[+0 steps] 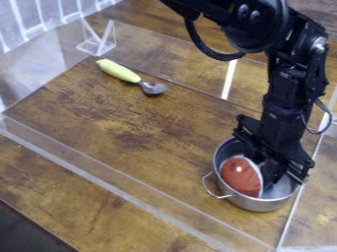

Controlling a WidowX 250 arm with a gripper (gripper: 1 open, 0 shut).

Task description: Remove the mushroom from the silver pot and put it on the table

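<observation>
down at the near right corner of the table (pixel 118 128), i have the gripper (pixel 267 169) pointing straight down into the silver pot (pixel 245 200). its black fingers (pixel 285 167) reach below the rim, and i read them as drawn together against the mushroom (pixel 239 174), though from this angle i cannot see the contact itself. the mushroom sits inside the pot toward its left half, red-brown cap showing, with the gripper body covering its right side. the pot stands upright on the dark wood planks, just beside the clear acrylic wall (pixel 297 212) on the right, with one small loop handle (pixel 214 187) poking toward the left.

farther back on the left, well apart from the pot, the yellow-handled spoon (pixel 129 76) lies flat on the planks, its metal bowl toward the right. behind it, by the far wall, i see a small clear acrylic stand (pixel 98 39).
</observation>
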